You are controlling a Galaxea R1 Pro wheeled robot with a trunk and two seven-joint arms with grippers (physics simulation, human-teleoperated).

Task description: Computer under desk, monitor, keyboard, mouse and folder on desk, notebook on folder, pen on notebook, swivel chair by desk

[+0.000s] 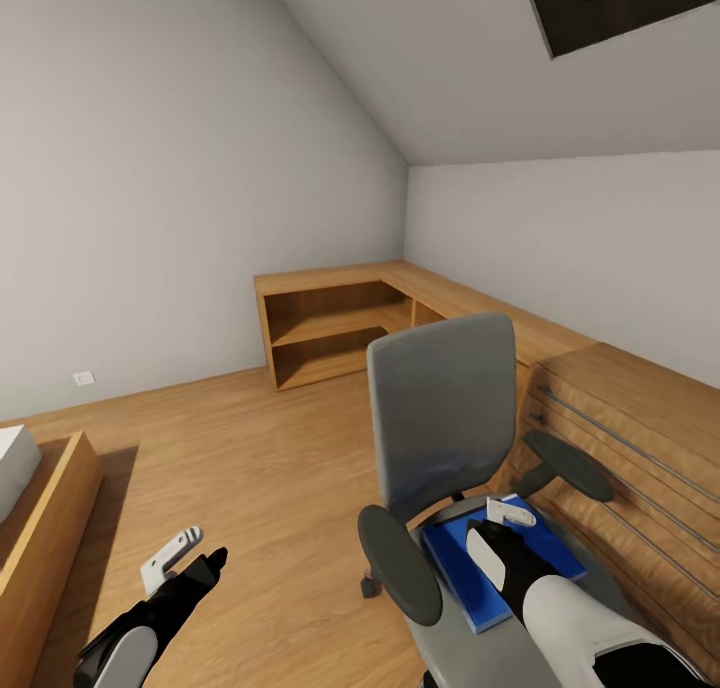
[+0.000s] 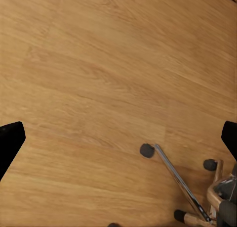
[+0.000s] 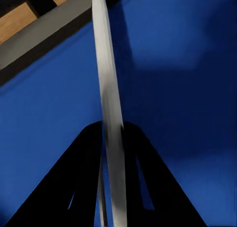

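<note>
Underfoot, light wood floor (image 1: 260, 468), pale grey walls, sloped ceiling with a dark skylight (image 1: 630, 3). Left tool (image 1: 190, 553) spread wide, holding nothing, hovering over bare boards beside the swivel chair (image 1: 445, 438). Right tool (image 1: 505, 523) low over the blue folder (image 1: 470, 573) on the chair seat; fingers (image 3: 111, 113) closed on either side of the folder's pale edge strip, contact with it uncertain. Beyond, low wooden shelving (image 1: 340, 323) along the far walls.
</note>
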